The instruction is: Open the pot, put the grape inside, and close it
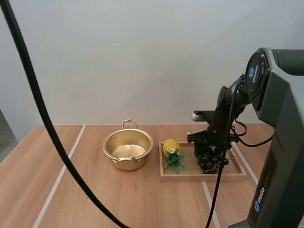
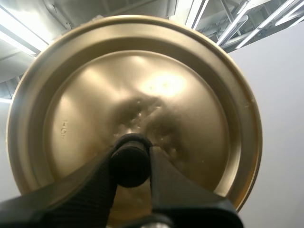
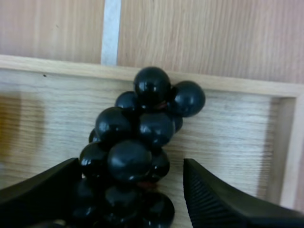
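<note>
The gold pot (image 1: 128,149) stands open on the table, its inside bare. Its gold lid (image 2: 142,95) is lifted clear of the table, and my left gripper (image 2: 131,159) is shut on the lid's black knob (image 2: 130,166). A bunch of dark grapes (image 1: 209,159) lies in the wooden tray (image 1: 190,177) to the right of the pot. My right gripper (image 1: 212,148) is low over the bunch. In the right wrist view the grapes (image 3: 137,142) sit between its open fingers (image 3: 213,199), with a gap on one side.
A toy pineapple (image 1: 172,151) stands at the tray's left end, between the pot and the grapes. The tray's rim (image 3: 199,80) runs close behind the bunch. White stripes cross the wooden table (image 1: 71,190).
</note>
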